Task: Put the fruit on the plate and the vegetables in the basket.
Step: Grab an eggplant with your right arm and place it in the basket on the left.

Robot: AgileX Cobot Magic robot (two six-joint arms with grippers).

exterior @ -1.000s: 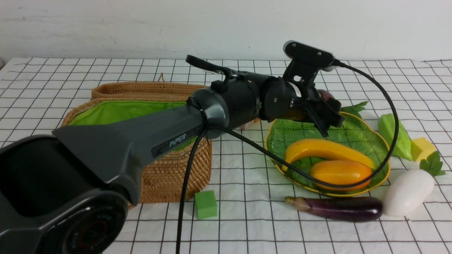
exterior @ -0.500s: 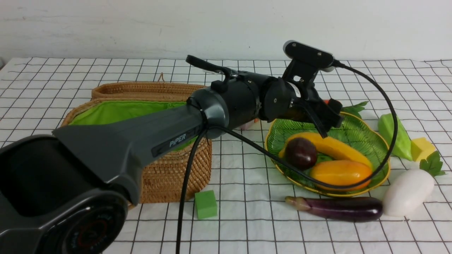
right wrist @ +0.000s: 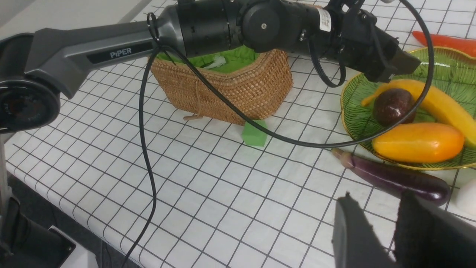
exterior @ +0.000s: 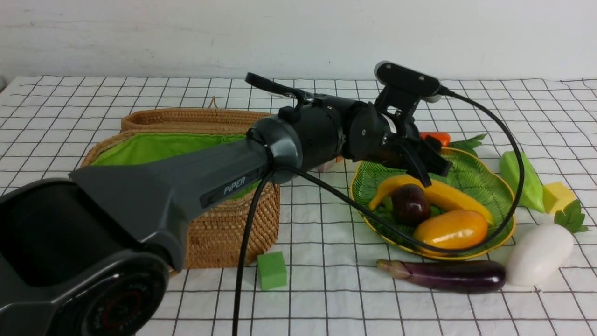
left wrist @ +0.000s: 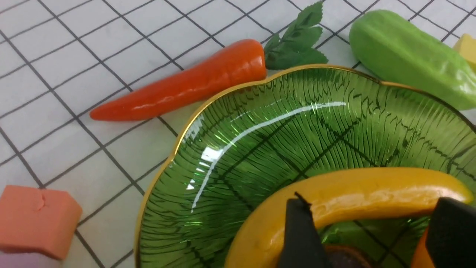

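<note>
The green leaf-shaped plate [exterior: 480, 179] holds the banana [exterior: 447, 196], the mango [exterior: 450, 228] and the dark mangosteen [exterior: 410, 204], which rests against the banana. My left gripper [exterior: 431, 165] hangs open and empty just above the plate's far side, with the banana [left wrist: 346, 193] under its fingertips. On the cloth lie the carrot [exterior: 433, 137] behind the plate, the gourd [exterior: 517, 179] and radish [exterior: 538, 254] to its right, and the eggplant [exterior: 443, 275] in front. The basket [exterior: 219, 224] stands open at the left. My right gripper [right wrist: 377, 208] hovers high above the table, narrowly open, holding nothing.
A green cube [exterior: 272, 269] lies in front of the basket and a yellow cube [exterior: 557, 196] sits right of the gourd. A pink cube [left wrist: 35, 219] lies left of the plate. The left arm and its cable [exterior: 242, 261] stretch across the basket toward the plate.
The left gripper let the mangosteen go; it dropped onto the plate and rolled right against the banana, nudging banana and mango. The gripper sank slightly and its jaws narrowed.
</note>
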